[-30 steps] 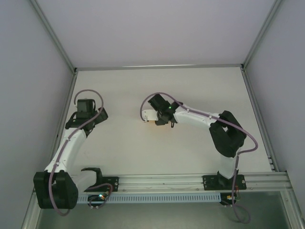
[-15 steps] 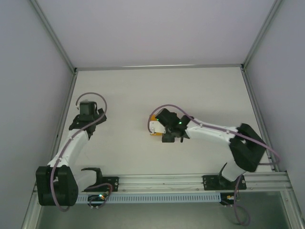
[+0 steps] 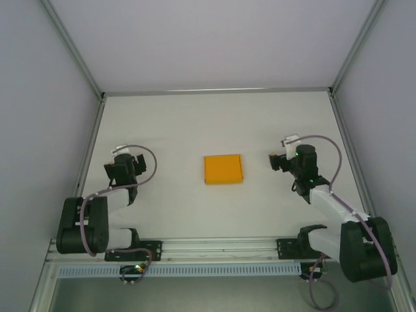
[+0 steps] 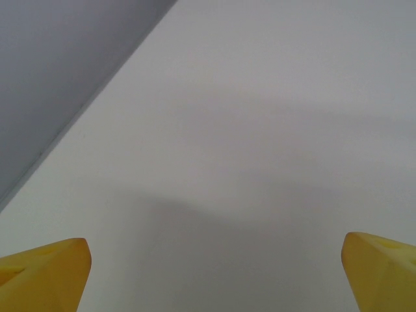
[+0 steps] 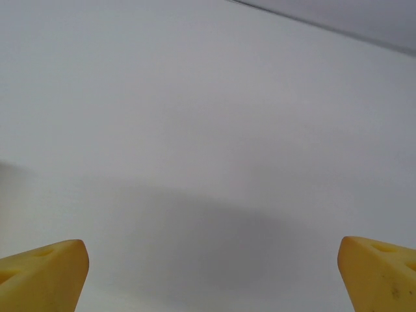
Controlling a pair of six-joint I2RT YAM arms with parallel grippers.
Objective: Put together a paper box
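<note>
From the overhead camera I see the paper box (image 3: pixel 223 169) lying flat on the desk (image 3: pixel 169 123), a closed orange-yellow rectangle about midway between the two arms and touched by neither. The left gripper (image 3: pixel 129 154) sits well off to the box's left, near the side wall, with its arm folded back toward the base. The right gripper (image 3: pixel 283 149) sits off to the box's right, nearer to it than the left one but apart from it. From above, both grippers are too small for me to judge how far their fingers are spread. The wrist cameras settle that. On the left gripper (image 4: pixel 214 273), the yellow fingertips (image 4: pixel 45 273) sit at the two bottom corners of the view. They are spread wide with bare desk between them, and the grey side wall (image 4: pixel 58 58) runs across the upper left. The right gripper (image 5: pixel 211 273) looks the same: its fingertips (image 5: pixel 380 270) are far apart over bare desk, holding nothing, with a strip of back wall (image 5: pixel 364 16) at the top right.
</note>
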